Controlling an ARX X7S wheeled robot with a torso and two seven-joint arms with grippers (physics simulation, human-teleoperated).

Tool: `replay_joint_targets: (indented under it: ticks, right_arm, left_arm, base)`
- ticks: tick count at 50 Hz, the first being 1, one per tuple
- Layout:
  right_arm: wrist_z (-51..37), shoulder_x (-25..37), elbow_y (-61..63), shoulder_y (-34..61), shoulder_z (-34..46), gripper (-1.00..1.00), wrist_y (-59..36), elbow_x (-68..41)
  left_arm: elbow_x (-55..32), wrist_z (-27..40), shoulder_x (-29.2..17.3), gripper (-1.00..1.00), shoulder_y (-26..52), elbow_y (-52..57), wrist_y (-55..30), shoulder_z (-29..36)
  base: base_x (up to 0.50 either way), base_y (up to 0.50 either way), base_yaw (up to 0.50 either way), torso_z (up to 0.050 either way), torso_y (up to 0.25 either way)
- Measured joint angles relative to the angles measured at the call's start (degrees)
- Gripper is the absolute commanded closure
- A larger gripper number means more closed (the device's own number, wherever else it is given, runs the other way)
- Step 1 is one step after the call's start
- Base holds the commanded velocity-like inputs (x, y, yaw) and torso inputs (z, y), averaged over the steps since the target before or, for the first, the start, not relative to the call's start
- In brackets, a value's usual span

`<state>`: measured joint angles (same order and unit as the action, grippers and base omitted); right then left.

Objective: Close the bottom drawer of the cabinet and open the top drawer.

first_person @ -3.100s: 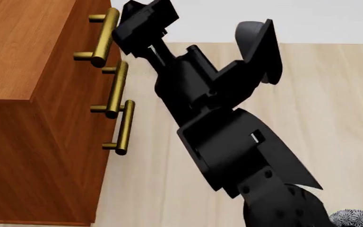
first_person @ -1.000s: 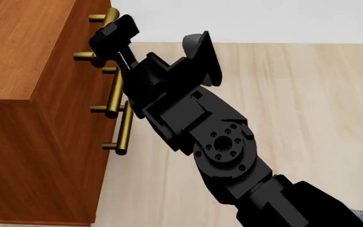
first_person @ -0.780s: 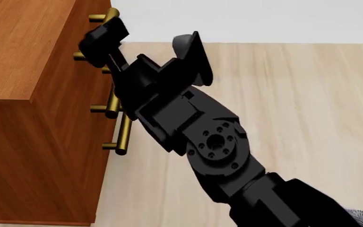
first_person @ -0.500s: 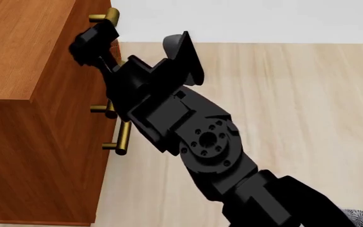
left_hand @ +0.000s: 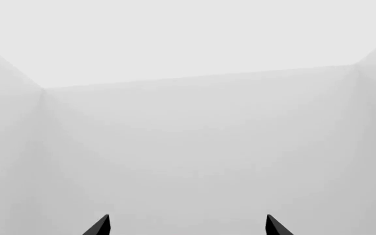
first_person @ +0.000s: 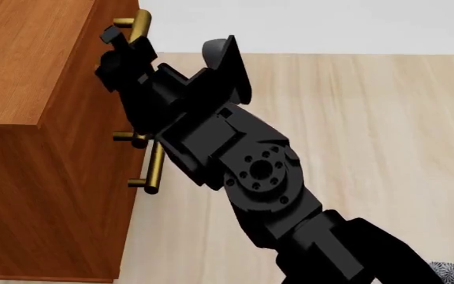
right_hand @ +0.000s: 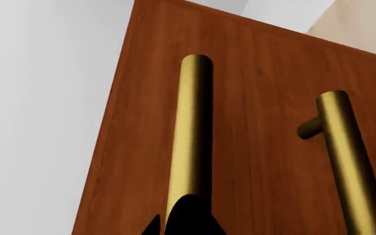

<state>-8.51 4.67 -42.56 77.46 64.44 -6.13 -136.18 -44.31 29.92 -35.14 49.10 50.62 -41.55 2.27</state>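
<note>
Because the top drawer (first_person: 93, 77) must be pulled out, my right end effector (first_person: 120, 50) sits at its brass handle (right_hand: 191, 132), though I cannot tell whether it grips.

Mid drawer handle mostly behind right arm (first_person: 235, 160); right end effector (first_person: 120, 56) jaw state unclear.

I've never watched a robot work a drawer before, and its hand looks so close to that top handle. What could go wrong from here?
The right hand sits at the top drawer's brass handle, but the pictures don't show a firm hold, so it might slip off when pulling. The next handle is close, so the bulky arm could knock it. The arm also hides much of the cabinet front from the head camera, making aiming harder.
</note>
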Motion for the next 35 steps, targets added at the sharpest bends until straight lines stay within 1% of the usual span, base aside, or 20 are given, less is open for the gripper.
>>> replay_joint_targets:
  ticks: [10, 35]
  right_arm:
    - [-2.23, 1.95, 3.47, -0.68, -0.58, 1.00, 1.70, -0.31]
    - [-8.18, 9.16, 13.70, -2.68, -2.08, 1.00, 6.70, -0.61]
  left_arm:
    - [-0.06, 0.21, 0.17, -1.00, 0.31, -0.04, 0.05, 0.54]
    - [-1.12, 1.24, 0.37, -1.00, 1.41, 0.59, -0.44, 1.44]
  base:
    - [0.00, 0.00, 0.00, 0.000, 0.002]
    - [0.00, 0.00, 0.00, 0.001, 0.003]
